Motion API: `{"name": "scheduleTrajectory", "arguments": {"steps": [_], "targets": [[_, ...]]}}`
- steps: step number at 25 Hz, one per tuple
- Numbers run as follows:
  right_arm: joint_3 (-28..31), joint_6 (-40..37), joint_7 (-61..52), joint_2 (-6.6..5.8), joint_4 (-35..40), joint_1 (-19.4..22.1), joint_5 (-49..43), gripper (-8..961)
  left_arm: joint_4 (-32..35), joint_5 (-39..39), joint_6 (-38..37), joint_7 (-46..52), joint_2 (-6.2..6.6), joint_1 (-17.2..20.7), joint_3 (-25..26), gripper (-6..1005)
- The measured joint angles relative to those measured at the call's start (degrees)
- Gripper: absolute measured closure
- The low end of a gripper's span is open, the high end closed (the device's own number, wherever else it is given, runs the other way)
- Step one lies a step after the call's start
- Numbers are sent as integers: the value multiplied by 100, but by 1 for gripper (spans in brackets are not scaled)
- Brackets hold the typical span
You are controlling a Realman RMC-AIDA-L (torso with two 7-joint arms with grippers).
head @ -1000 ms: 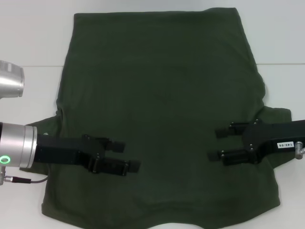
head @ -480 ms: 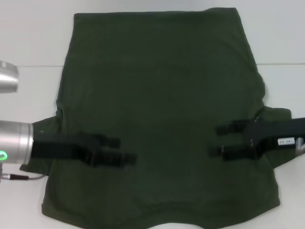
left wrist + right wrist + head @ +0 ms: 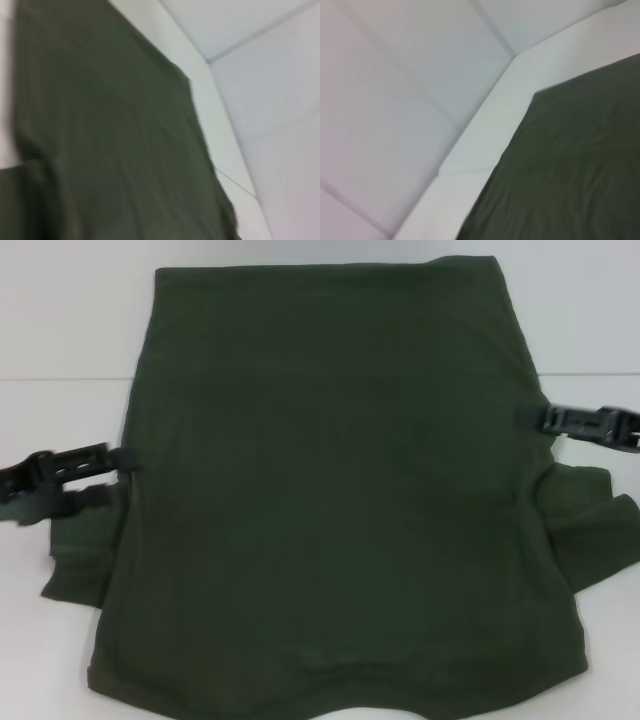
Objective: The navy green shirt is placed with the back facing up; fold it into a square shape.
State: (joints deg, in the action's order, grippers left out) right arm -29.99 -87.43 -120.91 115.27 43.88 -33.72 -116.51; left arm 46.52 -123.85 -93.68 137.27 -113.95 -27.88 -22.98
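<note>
Navy green shirt point(image 3: 340, 490) flat, left gripper point(image 3: 70, 478), right gripper point(image 3: 585, 425) only head view

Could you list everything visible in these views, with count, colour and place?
navy green shirt: one, dark olive green, spread flat across the middle of the table, both short sleeves sticking out at its sides, nothing folded.
table: one, white, under the shirt, bare surface showing on both sides.
left gripper: one, black, at the shirt's left edge just above the left sleeve, fingers parted.
right gripper: one, black, at the shirt's right edge above the right sleeve; only its tip is in view.
</note>
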Motion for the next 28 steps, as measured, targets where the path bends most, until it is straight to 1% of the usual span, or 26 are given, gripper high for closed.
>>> {"name": "scheduleTrajectory", "arguments": {"steps": [1,3,4,5,10,13,19,26,28], "targets": [[22,72,-40,-102,-241,-18,78,112,-159,-7,111,2,67,54,17,66],[37,185,-53,-285,-673,-57,189,112,-325,-27,427,-88,112,169,22,66],[30,216,-37,-349,-820,-76,214,112,-388,-26,616,-247,107,252,26,66],[20,232,-23,-378,-894,-89,222,112,-415,-10,739,-436,79,313,31,66],[14,223,71,-348,-897,-99,237,112,-460,51,1300,-1481,-156,548,83,66],[-5,214,108,-333,-897,-100,239,112,-505,51,1508,-1652,-227,642,95,66],[42,226,131,-322,-901,-106,249,112,-513,51,1665,-1719,-296,750,157,66],[53,234,132,-321,-904,-92,349,113,-528,17,1638,-1813,-430,708,122,66],[54,235,136,-321,-904,-89,351,113,-530,18,1609,-1830,-445,713,119,66]]}}
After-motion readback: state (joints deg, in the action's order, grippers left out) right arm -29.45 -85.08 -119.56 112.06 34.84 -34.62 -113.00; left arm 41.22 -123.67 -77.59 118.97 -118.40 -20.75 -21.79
